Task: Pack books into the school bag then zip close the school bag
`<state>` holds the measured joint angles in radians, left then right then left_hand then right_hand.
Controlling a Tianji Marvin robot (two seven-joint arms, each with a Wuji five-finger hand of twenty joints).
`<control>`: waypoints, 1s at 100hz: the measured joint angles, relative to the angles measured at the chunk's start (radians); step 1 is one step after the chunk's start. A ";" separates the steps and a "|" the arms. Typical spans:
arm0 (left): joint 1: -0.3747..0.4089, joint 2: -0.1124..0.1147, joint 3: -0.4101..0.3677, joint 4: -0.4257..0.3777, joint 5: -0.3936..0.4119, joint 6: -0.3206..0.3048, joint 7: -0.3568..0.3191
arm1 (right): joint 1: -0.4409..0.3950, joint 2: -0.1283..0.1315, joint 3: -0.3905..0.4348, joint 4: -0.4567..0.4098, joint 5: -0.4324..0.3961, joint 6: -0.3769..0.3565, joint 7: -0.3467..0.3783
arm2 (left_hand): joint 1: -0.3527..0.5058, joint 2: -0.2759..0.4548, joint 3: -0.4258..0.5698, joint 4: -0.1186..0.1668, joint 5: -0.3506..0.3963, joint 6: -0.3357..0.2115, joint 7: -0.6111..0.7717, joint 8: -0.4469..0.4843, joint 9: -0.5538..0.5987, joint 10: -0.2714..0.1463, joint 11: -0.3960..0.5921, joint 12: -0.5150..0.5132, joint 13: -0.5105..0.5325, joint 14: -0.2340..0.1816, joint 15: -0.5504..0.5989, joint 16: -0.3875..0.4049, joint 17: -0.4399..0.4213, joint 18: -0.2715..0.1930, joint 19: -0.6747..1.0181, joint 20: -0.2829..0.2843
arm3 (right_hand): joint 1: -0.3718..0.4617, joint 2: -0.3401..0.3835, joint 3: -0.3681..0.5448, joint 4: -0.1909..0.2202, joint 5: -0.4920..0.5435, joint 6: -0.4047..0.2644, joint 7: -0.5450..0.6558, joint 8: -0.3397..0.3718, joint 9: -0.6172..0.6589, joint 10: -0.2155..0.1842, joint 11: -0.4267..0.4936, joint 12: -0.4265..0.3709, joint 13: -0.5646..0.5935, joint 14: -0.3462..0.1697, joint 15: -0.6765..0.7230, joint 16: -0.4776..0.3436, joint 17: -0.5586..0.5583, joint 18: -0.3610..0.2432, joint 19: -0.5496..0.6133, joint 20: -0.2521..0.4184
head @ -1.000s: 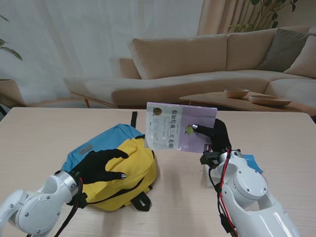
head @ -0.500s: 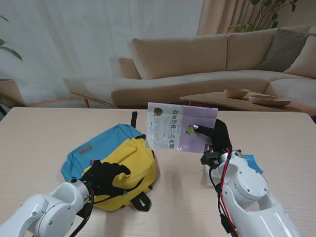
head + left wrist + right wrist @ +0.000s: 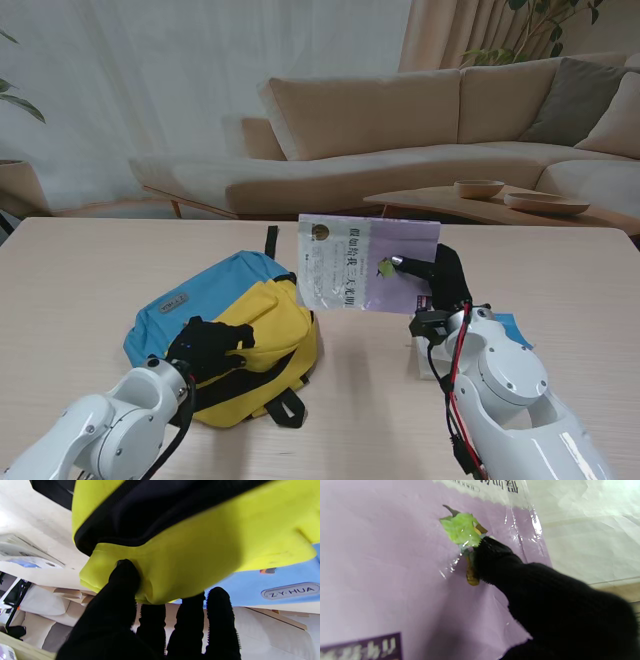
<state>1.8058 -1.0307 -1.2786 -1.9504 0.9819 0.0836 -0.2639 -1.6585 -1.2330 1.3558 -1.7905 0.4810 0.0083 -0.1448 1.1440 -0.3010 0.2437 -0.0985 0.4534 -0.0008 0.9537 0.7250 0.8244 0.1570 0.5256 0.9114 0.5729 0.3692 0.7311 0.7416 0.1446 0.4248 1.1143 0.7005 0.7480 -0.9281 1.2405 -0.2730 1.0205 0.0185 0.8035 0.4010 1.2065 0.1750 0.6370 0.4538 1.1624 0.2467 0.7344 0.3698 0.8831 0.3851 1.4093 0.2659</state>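
**A:** How far along is the packing?

**B:** Early, as far as I can judge. The school bag (image 3: 235,335), yellow and blue, lies on its side on the tabletop, left of the middle and toward the near edge. No book is in it yet that I can see. One purple book (image 3: 367,264) is held upright above the middle of the tabletop, just right of the bag. More books (image 3: 505,330) seem to lie by the right arm, mostly hidden. Packing and zipping are both left to do.

**A:** What is the left hand doing?

**B:** The left hand (image 3: 208,345), in a black glove, pinches the bag's yellow fabric. In the wrist view the thumb (image 3: 125,580) presses one side of a yellow fold, beside a dark gap that may be the opening, and the other fingers (image 3: 218,610) curl behind it. I read this as closed on the bag, likely to pull the mouth wide.

**A:** And the right hand?

**B:** The right hand (image 3: 442,275) grips the book's right edge, thumb (image 3: 495,555) flat on the purple cover beside a green leaf picture. The fingers behind the cover are hidden. The book is off the tabletop, its lower left corner near the bag's top.
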 measured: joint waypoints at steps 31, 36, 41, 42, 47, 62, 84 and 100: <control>0.004 -0.017 -0.035 0.013 -0.035 -0.035 0.088 | -0.035 0.012 0.047 -0.058 -0.008 0.130 0.061 | 0.011 0.000 -0.010 0.000 0.051 -0.011 0.004 0.002 0.046 0.019 0.099 0.009 0.063 0.020 0.122 0.036 0.068 0.023 0.099 0.004 | 0.000 0.000 0.000 0.000 0.004 0.005 -0.002 0.000 0.004 0.009 0.000 0.000 0.001 0.005 0.001 0.002 0.002 0.009 0.001 0.000; 0.008 -0.019 -0.043 0.011 -0.037 -0.041 0.106 | -0.044 0.015 0.057 -0.073 -0.013 0.158 0.075 | 0.011 0.000 -0.010 0.000 0.052 -0.011 0.004 0.012 0.046 0.030 0.116 0.008 0.074 0.028 0.134 0.046 0.072 0.024 0.110 0.005 | 0.000 0.000 0.000 0.000 0.004 0.011 -0.002 0.000 0.004 0.012 0.001 0.000 0.001 0.009 0.008 0.002 0.009 0.012 0.005 0.000; 0.012 -0.022 -0.055 0.007 -0.037 -0.048 0.117 | -0.054 0.020 0.065 -0.086 -0.020 0.179 0.094 | 0.011 0.000 -0.010 0.000 0.052 -0.011 0.004 0.023 0.046 0.031 0.135 -0.001 0.074 0.028 0.152 0.051 0.078 0.024 0.113 0.010 | 0.000 0.000 0.000 0.000 0.004 0.015 -0.002 0.000 0.005 0.013 0.001 0.000 0.002 0.010 0.011 0.003 0.011 0.012 0.007 0.000; 0.013 -0.023 -0.057 0.006 -0.038 -0.050 0.118 | -0.055 0.021 0.066 -0.088 -0.020 0.183 0.097 | 0.011 0.000 -0.010 0.000 0.052 -0.011 0.004 0.023 0.046 0.032 0.140 -0.002 0.074 0.028 0.156 0.052 0.079 0.024 0.113 0.013 | 0.000 0.000 0.000 0.000 0.004 0.015 -0.002 0.000 0.005 0.014 0.001 0.000 0.011 0.010 0.011 0.003 0.013 0.012 0.008 0.000; 0.016 -0.025 -0.068 0.001 -0.040 -0.055 0.128 | -0.066 0.025 0.074 -0.102 -0.023 0.209 0.116 | 0.011 0.000 -0.010 0.000 0.052 -0.011 0.004 0.025 0.046 0.042 0.153 -0.004 0.074 0.029 0.167 0.060 0.083 0.025 0.114 0.015 | 0.000 0.000 0.000 0.000 0.004 0.020 -0.002 0.000 0.005 0.015 0.011 0.000 0.011 0.012 0.012 0.003 0.020 0.013 0.015 0.000; 0.023 -0.031 -0.091 -0.007 -0.058 -0.064 0.186 | -0.084 0.037 0.077 -0.123 -0.047 0.275 0.150 | 0.011 0.000 -0.010 0.000 0.052 -0.011 0.004 0.045 0.046 0.055 0.201 -0.021 0.085 0.029 0.205 0.073 0.094 0.030 0.130 0.038 | 0.000 0.000 0.000 0.000 0.004 0.028 -0.002 0.000 0.006 0.025 0.022 0.000 0.023 0.016 0.013 0.009 0.037 0.018 0.023 0.000; 0.016 -0.046 -0.112 -0.008 -0.096 -0.064 0.247 | -0.083 0.051 0.042 -0.127 -0.111 0.350 0.173 | 0.023 0.000 -0.010 0.000 0.044 0.013 0.016 0.061 0.037 0.070 0.274 -0.039 0.085 0.029 0.246 0.094 0.104 0.036 0.137 0.069 | 0.000 0.000 0.006 0.000 0.004 0.042 -0.002 0.000 0.006 0.036 0.027 0.000 0.025 0.023 0.022 0.010 0.049 0.026 0.030 -0.010; 0.002 -0.052 -0.119 -0.005 -0.119 -0.071 0.292 | -0.070 0.052 0.006 -0.128 -0.117 0.421 0.173 | 0.045 0.006 -0.024 0.000 0.021 0.030 0.040 0.071 0.019 0.080 0.312 -0.041 0.085 0.029 0.261 0.098 0.108 0.037 0.138 0.093 | 0.000 0.000 0.006 0.000 0.004 0.045 -0.002 0.000 0.006 0.038 0.035 0.000 0.026 0.026 0.023 0.010 0.051 0.027 0.031 -0.011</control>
<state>1.8073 -1.0831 -1.3972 -1.9556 0.8627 0.0125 0.0277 -1.7285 -1.1812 1.3620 -1.9183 0.3637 0.4294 0.0279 1.1887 -0.2945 0.2199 -0.0985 0.4745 0.0291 0.9939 0.7964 0.8433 0.2366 0.8377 0.8703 0.6580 0.3986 0.9920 0.8401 0.2521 0.4620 1.2522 0.7939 0.7480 -0.9281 1.2466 -0.2733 1.0249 0.0633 0.8015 0.4012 1.2121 0.2132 0.6718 0.4540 1.1880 0.2725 0.7570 0.3798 0.9345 0.4120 1.4407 0.2547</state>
